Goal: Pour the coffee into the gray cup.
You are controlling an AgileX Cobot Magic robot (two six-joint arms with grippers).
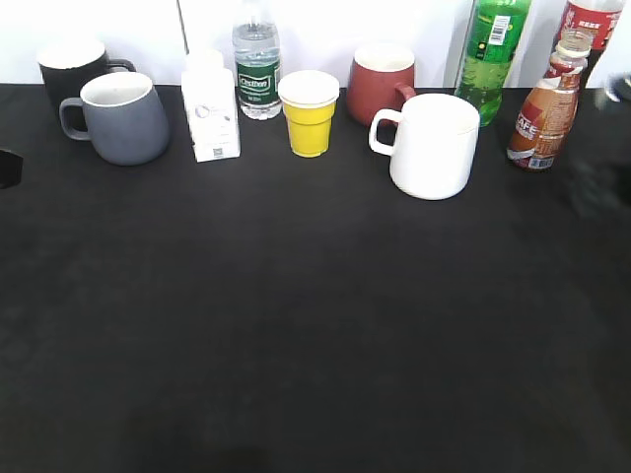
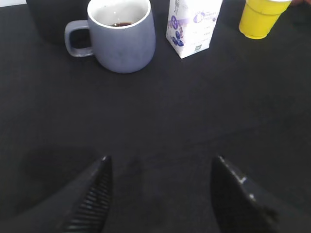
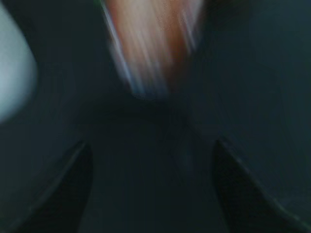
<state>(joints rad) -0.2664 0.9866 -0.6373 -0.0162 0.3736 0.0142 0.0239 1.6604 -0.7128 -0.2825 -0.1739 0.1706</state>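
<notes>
The coffee bottle point(image 1: 543, 116) stands upright at the back right of the black table, with no cap and brown liquid inside. It shows as an orange-brown blur point(image 3: 150, 48) in the right wrist view, ahead of my right gripper point(image 3: 151, 143), which is open and empty. The gray cup point(image 1: 123, 118) stands at the back left, handle to the left. In the left wrist view the cup point(image 2: 121, 46) holds a little dark liquid at the bottom. My left gripper point(image 2: 161, 159) is open and empty, well short of the cup.
Along the back stand a black mug point(image 1: 71, 69), a white carton point(image 1: 210, 108), a water bottle point(image 1: 256, 64), a yellow cup point(image 1: 310, 113), a red mug point(image 1: 380, 84), a large white mug point(image 1: 434, 146), a tall green bottle point(image 1: 493, 54) and a red-labelled bottle point(image 1: 592, 22).
</notes>
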